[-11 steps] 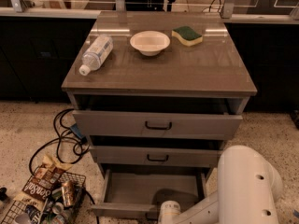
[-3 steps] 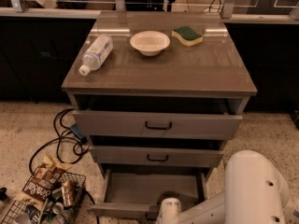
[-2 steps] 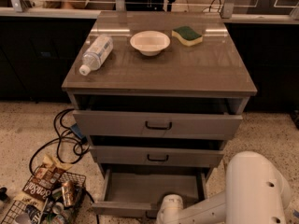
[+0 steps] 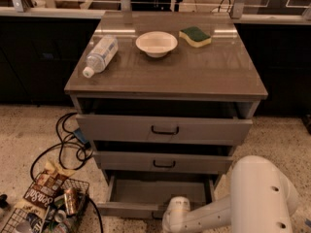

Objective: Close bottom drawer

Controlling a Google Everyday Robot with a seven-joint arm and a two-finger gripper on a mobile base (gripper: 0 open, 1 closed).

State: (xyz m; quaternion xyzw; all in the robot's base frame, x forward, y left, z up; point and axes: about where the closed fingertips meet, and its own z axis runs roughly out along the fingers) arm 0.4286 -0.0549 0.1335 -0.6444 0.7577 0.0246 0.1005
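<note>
Gripper of the white arm, low at the near edge of the scene, close against the front panel of the bottom drawer just right of its centre. Probable hazards from this pose: a push applied off-centre could skew the drawer on its runners and jam it short of closing; a contact set too high on the panel could slip over its rim into the shallow tray instead of driving it inward; the bulky arm link to the right stands near the cabinet's right side and could catch it as the arm advances. Whether the gripper is clenched or released cannot be told, since its working end is hidden at the frame edge behind the wrist; nothing is seen held, and actual contact with the panel cannot be confirmed. The bottom drawer is pulled out toward the viewer, its grey tray open to view and apparently empty. Above it, the middle drawer and the top drawer each stand slightly proud of the cabinet body. On the cabinet top: a plastic bottle lying on its side at left, a bowl at far centre, a sponge to its right. On the floor at left: a wire basket of snack packets and cans, and looped cables.
</note>
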